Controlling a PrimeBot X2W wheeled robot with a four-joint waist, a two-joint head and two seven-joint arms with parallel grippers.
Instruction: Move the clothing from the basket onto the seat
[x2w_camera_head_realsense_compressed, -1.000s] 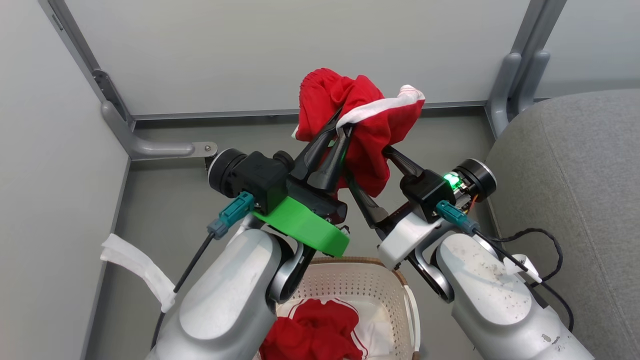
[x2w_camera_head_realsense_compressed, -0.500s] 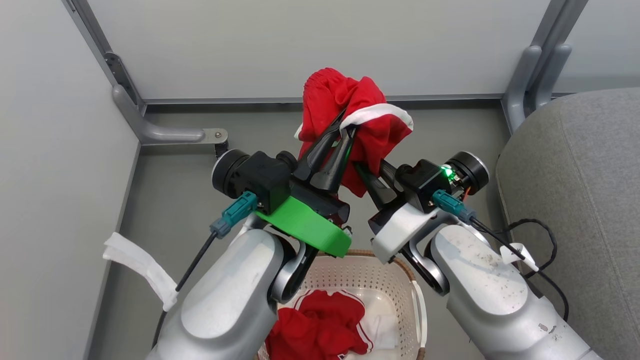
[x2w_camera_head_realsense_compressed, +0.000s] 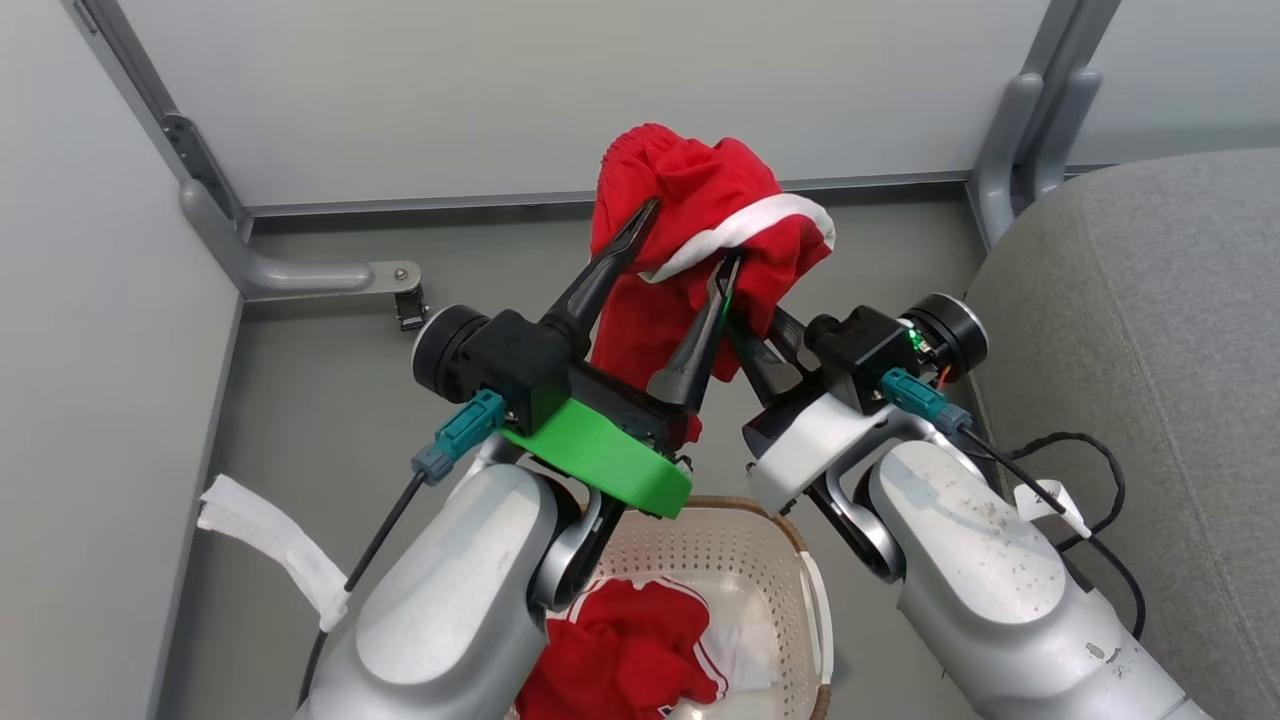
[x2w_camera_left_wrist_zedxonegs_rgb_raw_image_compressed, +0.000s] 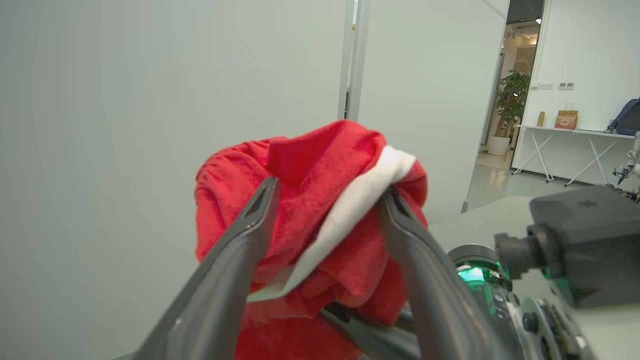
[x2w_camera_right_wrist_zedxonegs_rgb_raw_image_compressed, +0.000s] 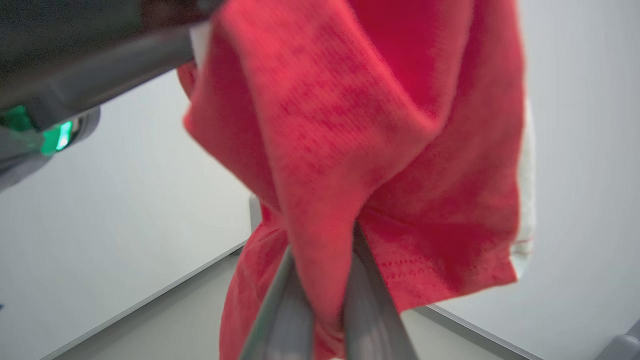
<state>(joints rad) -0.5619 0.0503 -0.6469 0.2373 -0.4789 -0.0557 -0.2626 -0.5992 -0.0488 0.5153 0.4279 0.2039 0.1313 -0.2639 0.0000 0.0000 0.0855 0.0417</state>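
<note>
Your left tool (x2w_camera_head_realsense_compressed: 692, 232) just let go and your right tool (x2w_camera_right_wrist_zedxonegs_rgb_raw_image_compressed: 322, 280) now pinches the red clothing (x2w_camera_head_realsense_compressed: 700, 190), up at 12 o'clock; the seat (x2w_camera_head_realsense_compressed: 1150, 300) waits at 3 o'clock

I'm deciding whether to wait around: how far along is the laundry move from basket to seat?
Done: one red garment is out of the basket, lifted above the floor. In hand: the right gripper is shut on it; the left gripper is open, fingers either side of it. Left: nothing red lies on the visible part of the seat, and a second red garment lies in the basket.
</note>
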